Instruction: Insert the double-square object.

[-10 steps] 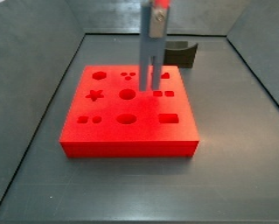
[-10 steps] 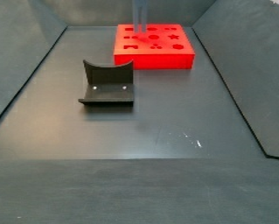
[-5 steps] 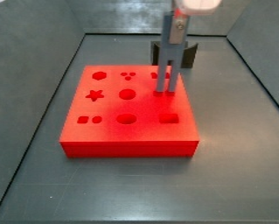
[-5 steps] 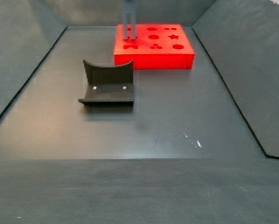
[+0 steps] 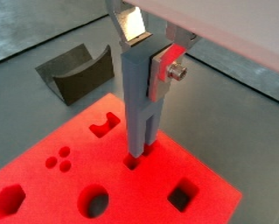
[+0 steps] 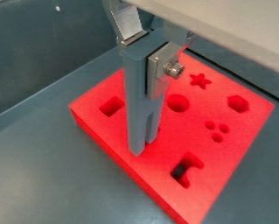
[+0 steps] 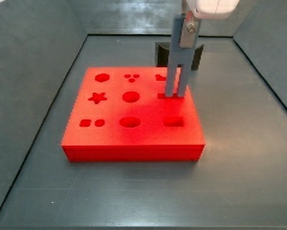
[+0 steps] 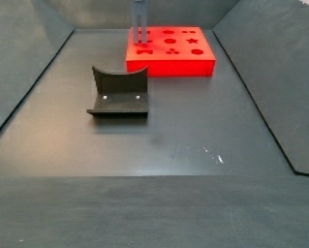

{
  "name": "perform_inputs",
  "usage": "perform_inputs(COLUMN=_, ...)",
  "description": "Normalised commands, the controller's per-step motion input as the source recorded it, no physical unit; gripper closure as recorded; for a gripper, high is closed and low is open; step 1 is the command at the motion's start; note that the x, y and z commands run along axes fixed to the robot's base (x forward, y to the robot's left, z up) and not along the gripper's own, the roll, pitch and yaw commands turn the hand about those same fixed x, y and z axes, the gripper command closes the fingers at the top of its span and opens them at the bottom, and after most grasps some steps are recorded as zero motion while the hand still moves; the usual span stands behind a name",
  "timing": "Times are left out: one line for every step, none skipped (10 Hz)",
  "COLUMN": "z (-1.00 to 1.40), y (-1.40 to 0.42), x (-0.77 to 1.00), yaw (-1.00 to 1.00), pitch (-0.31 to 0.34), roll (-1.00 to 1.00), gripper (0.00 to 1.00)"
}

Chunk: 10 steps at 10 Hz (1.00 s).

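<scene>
My gripper (image 5: 144,54) is shut on the double-square object (image 5: 141,105), a tall blue-grey peg of two joined square bars, held upright. Its lower end meets the flat red block (image 5: 124,179) at a small hole; in a side view the peg (image 7: 179,70) stands on the block (image 7: 131,117) near its right edge, just behind the square hole. The peg (image 6: 139,105) also shows in a wrist view over the block (image 6: 218,162) near an edge. In a side view the peg (image 8: 139,29) rises from the block's (image 8: 172,54) left side. I cannot tell how deep the tip sits.
A dark grey curved block (image 8: 118,93) lies on the dark floor nearer the camera in a side view, apart from the red block; it also shows in a wrist view (image 5: 75,73) and behind the red block (image 7: 193,56). Grey walls enclose the floor.
The gripper with the peg has moved toward the red block's right edge as one side view shows it, and lower. The peg's tip now meets the block's top.
</scene>
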Motion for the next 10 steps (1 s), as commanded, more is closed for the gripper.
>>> perform_inputs(z=-0.03, y=-0.15, x=-0.17, yaw=0.21, pitch=0.0, roll=0.0, gripper=1.0)
perform_inputs(z=-0.04, y=-0.08, x=-0.1, yaw=0.21, pitch=0.0, roll=0.0, gripper=1.0)
perform_inputs(z=-0.07, y=0.0, x=-0.2, yaw=0.16, pitch=0.0, roll=0.0, gripper=1.0)
perform_inputs(z=-0.06, y=0.0, x=-0.31, yaw=0.1, pitch=0.0, roll=0.0, gripper=1.0)
perform_inputs(z=-0.02, y=0.07, x=-0.21, yaw=0.0, pitch=0.0, roll=0.01, gripper=1.0)
perform_inputs(z=0.0, y=0.07, x=-0.07, yaw=-0.15, pitch=0.044, roll=0.03, gripper=1.0)
perform_inputs(z=-0.05, y=0.01, x=0.0, yaw=-0.21, pitch=0.051, roll=0.03, gripper=1.0)
perform_inputs(z=-0.17, y=0.0, x=0.13, yaw=-0.21, pitch=0.026, roll=0.01, gripper=1.0)
perform_inputs(z=-0.27, y=-0.03, x=0.24, yaw=-0.16, pitch=0.0, roll=0.0, gripper=1.0)
perform_inputs(z=-0.28, y=0.0, x=0.27, yaw=-0.11, pitch=0.0, roll=0.0, gripper=1.0)
